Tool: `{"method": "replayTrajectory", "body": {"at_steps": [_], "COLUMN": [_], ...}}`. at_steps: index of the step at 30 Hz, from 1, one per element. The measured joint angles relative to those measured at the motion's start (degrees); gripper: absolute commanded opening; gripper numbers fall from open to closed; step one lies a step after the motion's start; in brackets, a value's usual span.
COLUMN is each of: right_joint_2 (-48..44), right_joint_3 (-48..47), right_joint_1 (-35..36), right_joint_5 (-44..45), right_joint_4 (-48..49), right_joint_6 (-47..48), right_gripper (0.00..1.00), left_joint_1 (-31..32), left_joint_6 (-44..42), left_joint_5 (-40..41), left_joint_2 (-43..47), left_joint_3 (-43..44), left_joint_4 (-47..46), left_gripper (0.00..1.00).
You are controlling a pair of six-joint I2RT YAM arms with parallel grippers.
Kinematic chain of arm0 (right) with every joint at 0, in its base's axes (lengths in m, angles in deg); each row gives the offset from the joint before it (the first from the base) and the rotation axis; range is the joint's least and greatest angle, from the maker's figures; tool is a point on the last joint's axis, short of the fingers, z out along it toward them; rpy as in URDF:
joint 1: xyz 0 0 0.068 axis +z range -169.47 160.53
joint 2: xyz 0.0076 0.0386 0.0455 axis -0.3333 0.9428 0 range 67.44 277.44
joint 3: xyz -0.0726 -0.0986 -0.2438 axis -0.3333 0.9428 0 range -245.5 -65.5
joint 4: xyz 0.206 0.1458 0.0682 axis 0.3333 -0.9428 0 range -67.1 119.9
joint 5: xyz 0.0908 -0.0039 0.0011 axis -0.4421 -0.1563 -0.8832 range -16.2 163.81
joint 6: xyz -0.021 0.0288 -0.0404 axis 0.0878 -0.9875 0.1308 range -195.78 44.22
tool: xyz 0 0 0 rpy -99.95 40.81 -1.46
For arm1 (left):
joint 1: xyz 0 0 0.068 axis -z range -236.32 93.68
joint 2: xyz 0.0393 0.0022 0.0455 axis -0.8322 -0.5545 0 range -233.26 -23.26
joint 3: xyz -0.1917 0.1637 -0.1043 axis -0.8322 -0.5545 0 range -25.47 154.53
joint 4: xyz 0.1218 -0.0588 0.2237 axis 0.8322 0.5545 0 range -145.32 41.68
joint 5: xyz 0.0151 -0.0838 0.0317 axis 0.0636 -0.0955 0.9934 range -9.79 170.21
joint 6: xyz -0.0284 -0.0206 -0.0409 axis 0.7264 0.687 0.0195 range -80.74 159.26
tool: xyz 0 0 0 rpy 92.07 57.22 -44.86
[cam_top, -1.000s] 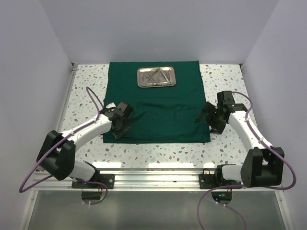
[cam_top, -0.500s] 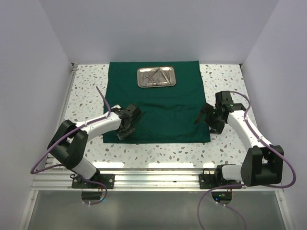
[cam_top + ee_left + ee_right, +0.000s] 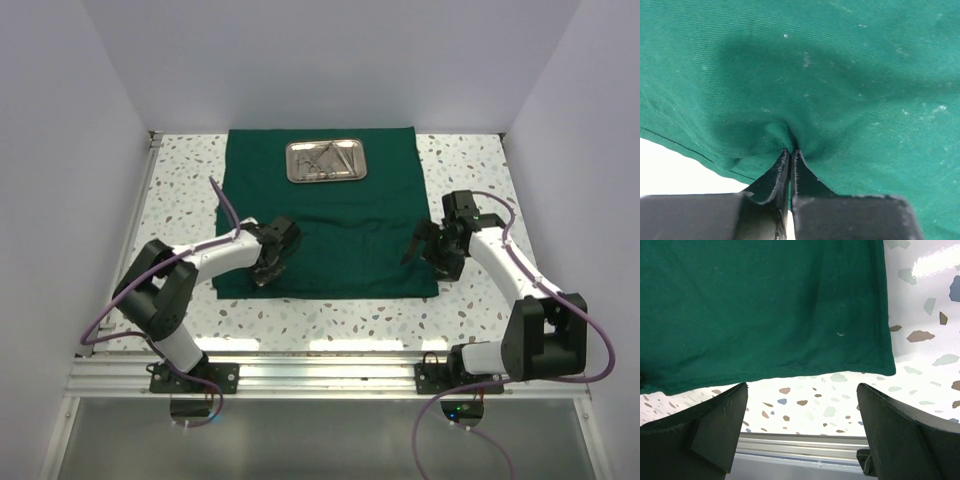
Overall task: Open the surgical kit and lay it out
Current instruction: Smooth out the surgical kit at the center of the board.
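The dark green cloth wrap (image 3: 330,210) lies spread flat on the speckled table. A shiny steel tray (image 3: 326,161) with several slim silver instruments sits on its far part. My left gripper (image 3: 264,272) is shut on a pinch of the cloth (image 3: 790,135) near its near-left edge. My right gripper (image 3: 418,249) is open and empty above the cloth's near-right corner (image 3: 880,360), jaws wide apart.
The speckled tabletop (image 3: 330,320) shows around the cloth. An aluminium rail (image 3: 320,350) runs along the near edge and also shows in the right wrist view (image 3: 800,445). White walls close in the left, right and back.
My left gripper has moved down at the cloth's near edge and closed on the fabric. My right gripper has stayed almost still near the cloth's right edge.
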Motion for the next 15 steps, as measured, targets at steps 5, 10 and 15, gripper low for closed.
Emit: {"method": "replayTrajectory", "body": {"at_steps": [5, 10, 15], "right_joint_2": [0.37, 0.37, 0.74], "right_joint_3": [0.0, -0.09, -0.85], "right_joint_1": [0.02, 0.02, 0.22], "right_joint_5": [0.26, 0.5, 1.31], "right_joint_4": [-0.07, -0.17, -0.39], "right_joint_6": [0.35, 0.42, 0.37], "right_gripper": [0.94, 0.94, 0.94], "left_joint_1": [0.87, 3.02, 6.43], "left_joint_6": [-0.35, -0.52, -1.4], "left_joint_5": [-0.07, -1.64, -6.08], "left_joint_2": [0.02, 2.43, 7.23], "left_joint_3": [0.22, 0.26, -0.57], "left_joint_4": [0.48, 2.67, 5.49], "left_gripper": [0.0, 0.06, 0.36]}}
